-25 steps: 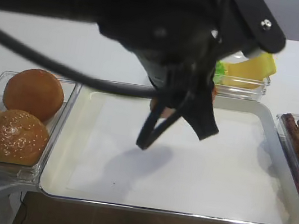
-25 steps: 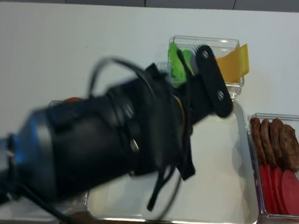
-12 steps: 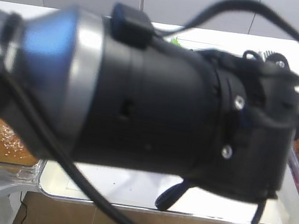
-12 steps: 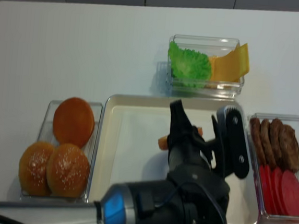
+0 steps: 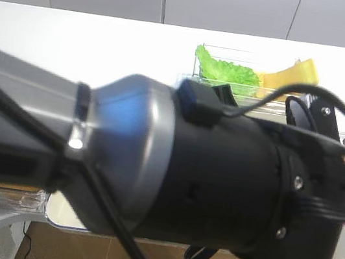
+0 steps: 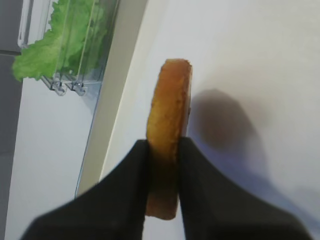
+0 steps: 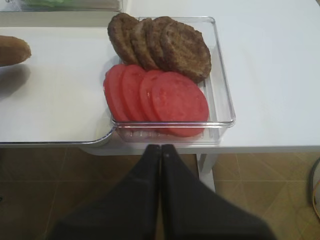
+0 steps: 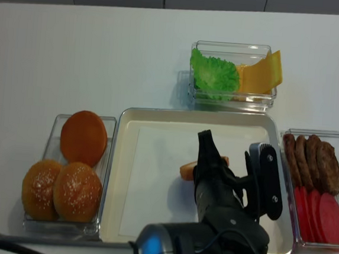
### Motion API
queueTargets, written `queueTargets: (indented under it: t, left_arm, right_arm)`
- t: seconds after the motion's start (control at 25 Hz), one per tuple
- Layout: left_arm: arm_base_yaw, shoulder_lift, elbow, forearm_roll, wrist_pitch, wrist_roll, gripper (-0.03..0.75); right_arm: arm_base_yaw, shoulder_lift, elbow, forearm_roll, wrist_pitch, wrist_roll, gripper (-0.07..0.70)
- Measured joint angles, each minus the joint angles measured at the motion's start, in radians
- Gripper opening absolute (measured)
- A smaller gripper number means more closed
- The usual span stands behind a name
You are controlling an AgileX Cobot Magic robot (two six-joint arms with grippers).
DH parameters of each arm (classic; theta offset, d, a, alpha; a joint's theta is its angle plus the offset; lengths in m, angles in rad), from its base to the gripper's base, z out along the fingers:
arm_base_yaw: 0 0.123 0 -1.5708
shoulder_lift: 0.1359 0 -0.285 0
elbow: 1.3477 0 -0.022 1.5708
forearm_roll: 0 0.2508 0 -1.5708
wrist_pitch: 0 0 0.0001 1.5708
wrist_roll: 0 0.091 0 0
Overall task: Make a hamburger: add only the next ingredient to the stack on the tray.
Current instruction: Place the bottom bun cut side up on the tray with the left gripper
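My left gripper [image 6: 163,150] is shut on the bun bottom [image 6: 167,120], a flat golden-brown half with no seeds. It is held on edge above the white paper of the silver tray [image 6: 115,100], and its shadow falls on the paper beside it. From overhead a bit of the bun [image 8: 187,170] shows past the left arm [image 8: 220,226], over the tray [image 8: 146,184] near its middle. My right gripper [image 7: 161,147] is shut and empty, off the table's front edge, in front of the patty container.
Left of the tray, a clear container holds a smooth bun [image 8: 83,137] and two sesame buns [image 8: 78,191]. Lettuce [image 8: 214,73] and cheese [image 8: 260,72] sit behind. Patties [image 7: 165,42] and tomato slices [image 7: 160,97] lie on the right. The left arm [image 5: 205,174] blocks most of one high view.
The left arm has stayed over the tray while still holding the bun. The bun has shifted slightly toward the tray's front.
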Motion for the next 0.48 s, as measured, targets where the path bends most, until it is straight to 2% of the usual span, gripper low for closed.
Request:
queueTargets:
  t: [0.48]
  left_arm:
    - [0.0, 0.016, 0.0, 0.0, 0.0, 0.0, 0.125]
  right_arm:
    - [0.0, 0.0, 0.0, 0.0, 0.0, -0.004, -0.049]
